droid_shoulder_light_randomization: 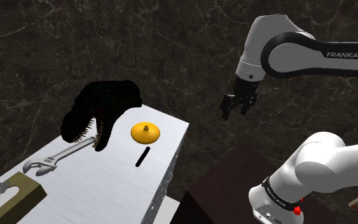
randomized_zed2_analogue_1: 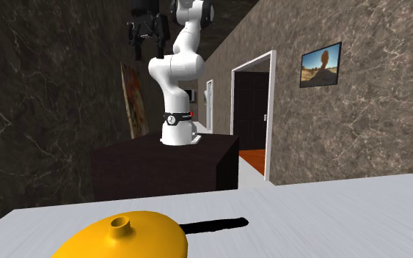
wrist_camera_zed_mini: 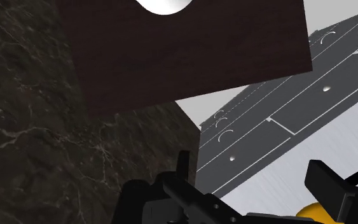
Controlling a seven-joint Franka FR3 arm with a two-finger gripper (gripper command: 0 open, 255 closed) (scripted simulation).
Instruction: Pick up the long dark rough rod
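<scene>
Hovering in the air off the table's edge, above the floor between the table and the stand, the gripper (droid_shoulder_light_randomization: 234, 113) has its two black fingers spread apart with nothing between them; the wrist view shows the gap plainly. The rod (droid_shoulder_light_randomization: 143, 156), thin and black, lies flat on the grey table (droid_shoulder_light_randomization: 107, 191), well apart from the gripper and lower than it. Near the rod's far end sits a yellow domed lid (droid_shoulder_light_randomization: 145, 132) with a small knob on top. In the second exterior view the rod (randomized_zed2_analogue_1: 216, 224) stretches from beside the lid (randomized_zed2_analogue_1: 124, 238) toward that view's right. Toward the shoulder view's left, a black toothed toy head (droid_shoulder_light_randomization: 104, 108) and a grey wrench (droid_shoulder_light_randomization: 56, 158) also rest on the table. The arm's dark brown stand (randomized_zed2_analogue_1: 161, 172) is beyond the table.
</scene>
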